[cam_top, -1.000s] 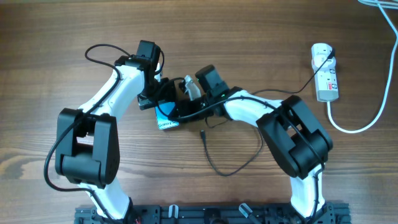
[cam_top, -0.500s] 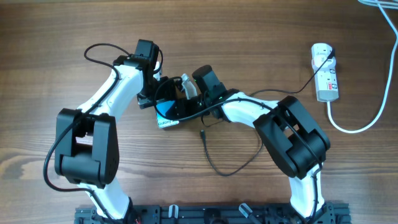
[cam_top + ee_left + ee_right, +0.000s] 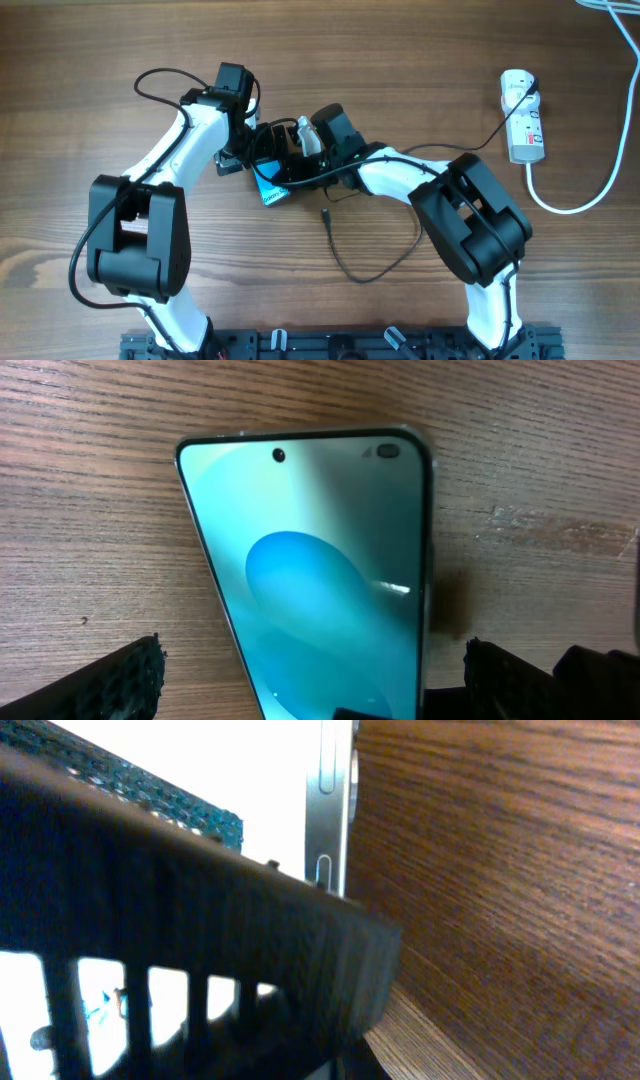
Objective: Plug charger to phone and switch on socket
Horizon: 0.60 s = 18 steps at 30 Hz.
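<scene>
**Phone now in the right gripper's pinch, left has let go**

Moved in the last second: the right gripper (image 3: 284,167) went from half open to pressed together. The left gripper (image 3: 315,680) went from partly open to fully spread. The flat rectangular phone with the light-blue screen and teal oval (image 3: 320,560) has shifted and turned slightly. It still faces screen up (from overhead it reads about as wide as before).

In the right wrist view, a ribbed black finger (image 3: 200,950) lies across the phone's face, right by the silver side edge with the buttons. I read that as a pinch across the phone's thickness. The left fingers stand on either side of the phone, and neither touches it as far as I can see.

The charger, a thin black cable with a tiny silvery plug tip (image 3: 326,213), lies loose on the wooden table (image 3: 100,60). Its tip is near the phone and nothing holds it. The short white oblong socket strip with red marks (image 3: 523,130) sits far right, well apart from both arms, with a thick white cord (image 3: 590,195) trailing off.

Step in hand, my read: steadying the phone before plugging in. Next, the free left gripper would take the cable close to the tip and line it up with the port (port end not visible, so orientation is unknown). The socket switch comes last.
</scene>
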Available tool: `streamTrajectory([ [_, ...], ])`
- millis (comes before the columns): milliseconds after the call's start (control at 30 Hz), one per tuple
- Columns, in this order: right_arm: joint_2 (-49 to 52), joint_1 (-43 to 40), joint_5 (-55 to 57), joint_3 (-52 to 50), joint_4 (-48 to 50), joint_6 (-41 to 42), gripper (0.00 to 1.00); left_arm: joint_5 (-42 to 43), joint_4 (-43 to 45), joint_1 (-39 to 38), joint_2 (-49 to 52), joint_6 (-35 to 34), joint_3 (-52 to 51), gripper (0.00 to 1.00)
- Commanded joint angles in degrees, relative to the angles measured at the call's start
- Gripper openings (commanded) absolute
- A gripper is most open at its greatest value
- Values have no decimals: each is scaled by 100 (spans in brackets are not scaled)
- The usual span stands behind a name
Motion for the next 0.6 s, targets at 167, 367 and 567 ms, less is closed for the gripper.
streamTrajectory([
  [167, 83, -577, -2087, 4, 916, -39, 4, 310, -118, 48, -723, 160, 59, 95],
  [367, 83, -691, -3945, 4, 3305, 988, 4, 1919, 284, 479, -2109, 162, 59, 96],
  [567, 85, -693, -4238, 4, 7034, 3875, 4, 2549, 293, 579, -2643, 597, 59, 95],
])
